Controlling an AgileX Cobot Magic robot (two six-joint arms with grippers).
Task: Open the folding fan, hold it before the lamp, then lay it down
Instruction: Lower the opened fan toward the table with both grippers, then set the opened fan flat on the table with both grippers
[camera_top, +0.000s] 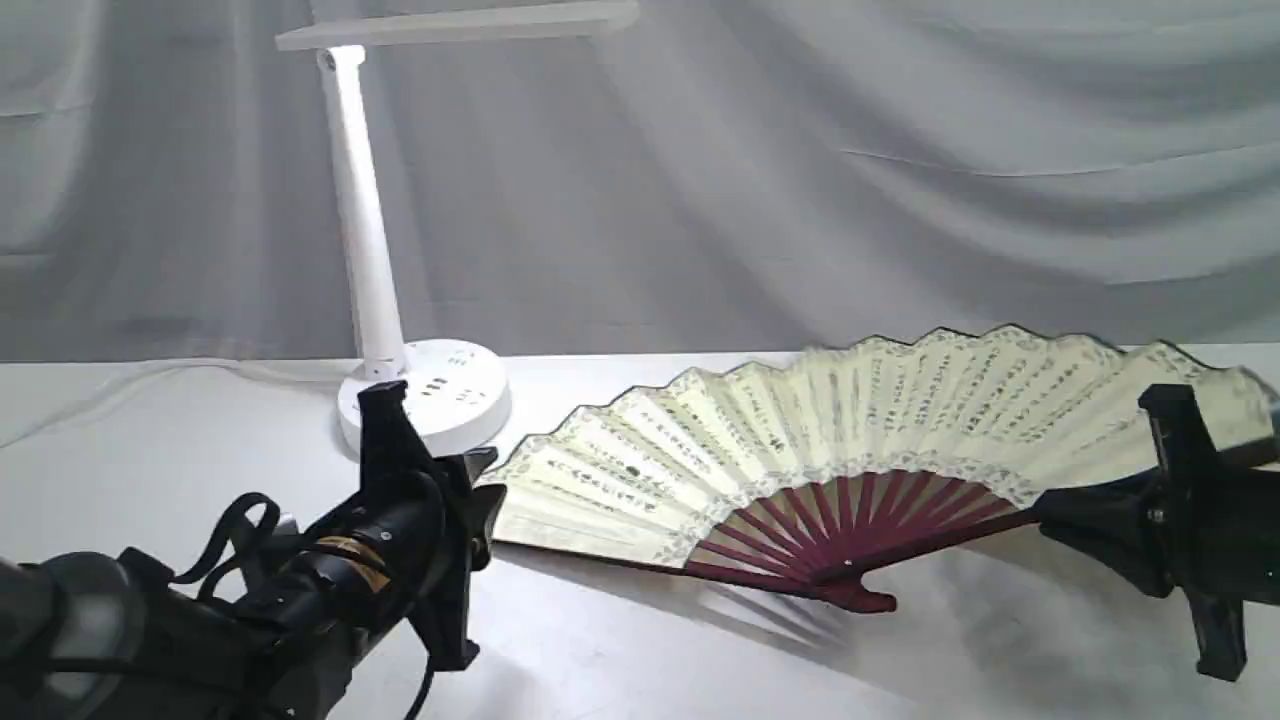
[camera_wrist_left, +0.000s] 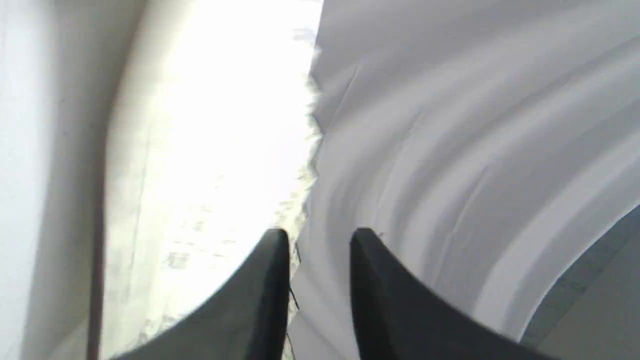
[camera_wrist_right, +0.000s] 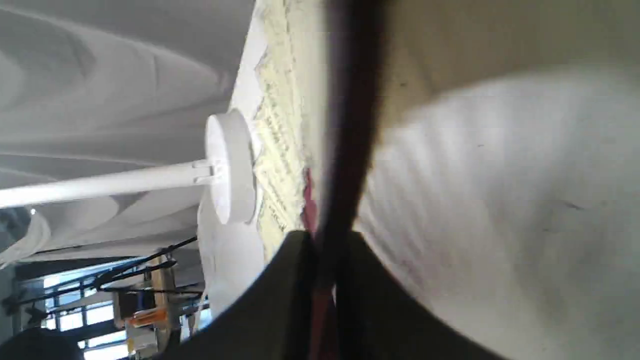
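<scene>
looking light with tearable paper, the fan (camera_top: 850, 430) is best held by its stiff ribs (camera_top: 848, 522); right gripper (camera_wrist_right: 325, 240) clamps the outermost, left gripper (camera_wrist_left: 320, 239) stands parted.

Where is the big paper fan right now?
In the exterior view the folding fan is spread open across the middle and right, just right of the lamp's round base, its right end pinched by the right end effector.
</scene>
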